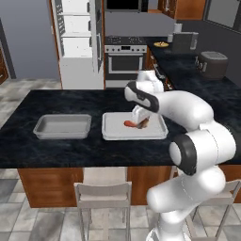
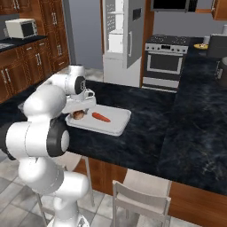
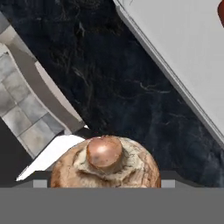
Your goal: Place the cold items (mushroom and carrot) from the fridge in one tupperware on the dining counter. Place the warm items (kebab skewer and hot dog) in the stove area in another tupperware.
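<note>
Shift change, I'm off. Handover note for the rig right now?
Gripper: closed around the mushroom, held over the bare counter, short of the near tupperware.
Carrot lies in that tupperware on the dining counter. Second tupperware beside it, nothing in it.
Done: carrot placed; mushroom brought over.
Left: release the mushroom next to the carrot, then collect the kebab skewer and hot dog from the stove area into the second tupperware. Fridge door stands open.

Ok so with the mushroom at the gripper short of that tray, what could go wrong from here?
1. The mushroom sits at the gripper close to the tupperware rim. If it is released there, it may land on the dining counter and roll off the edge.
2. The carrot lies inside the tupperware, so a lower descent there might knock it.
</note>
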Controlling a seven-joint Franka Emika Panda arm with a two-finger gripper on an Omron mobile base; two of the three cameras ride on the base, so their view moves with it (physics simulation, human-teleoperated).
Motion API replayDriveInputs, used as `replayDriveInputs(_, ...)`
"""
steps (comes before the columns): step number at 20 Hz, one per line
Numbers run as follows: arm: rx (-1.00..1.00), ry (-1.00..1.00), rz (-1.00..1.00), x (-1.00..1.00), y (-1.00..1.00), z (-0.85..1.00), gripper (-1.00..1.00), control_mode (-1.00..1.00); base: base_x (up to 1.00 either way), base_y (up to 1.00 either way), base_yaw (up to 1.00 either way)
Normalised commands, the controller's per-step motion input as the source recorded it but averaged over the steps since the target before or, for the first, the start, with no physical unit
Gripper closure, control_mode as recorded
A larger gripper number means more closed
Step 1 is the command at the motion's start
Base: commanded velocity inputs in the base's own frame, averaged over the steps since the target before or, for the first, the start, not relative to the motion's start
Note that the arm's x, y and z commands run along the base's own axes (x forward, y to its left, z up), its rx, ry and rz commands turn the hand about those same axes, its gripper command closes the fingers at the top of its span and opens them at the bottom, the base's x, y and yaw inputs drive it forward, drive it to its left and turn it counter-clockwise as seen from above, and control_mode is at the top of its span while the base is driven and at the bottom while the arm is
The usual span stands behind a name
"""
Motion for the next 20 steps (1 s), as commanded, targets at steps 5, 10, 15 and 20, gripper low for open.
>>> replayDriveInputs(5,0.04,-0.01,0.09,0.67,0.04,-0.32,1.0,-1.0,0.0,0.0,0.0)
replayDriveInputs(10,0.0,0.0,0.11,0.76,0.01,-0.38,1.0,-1.0,0.0,0.0,0.0)
replayDriveInputs(15,0.02,0.0,0.12,0.74,0.0,-0.37,1.0,-1.0,0.0,0.0,0.0)
replayDriveInputs(20,0.01,0.01,0.08,0.67,0.03,-0.42,1.0,-1.0,0.0,0.0,0.0)
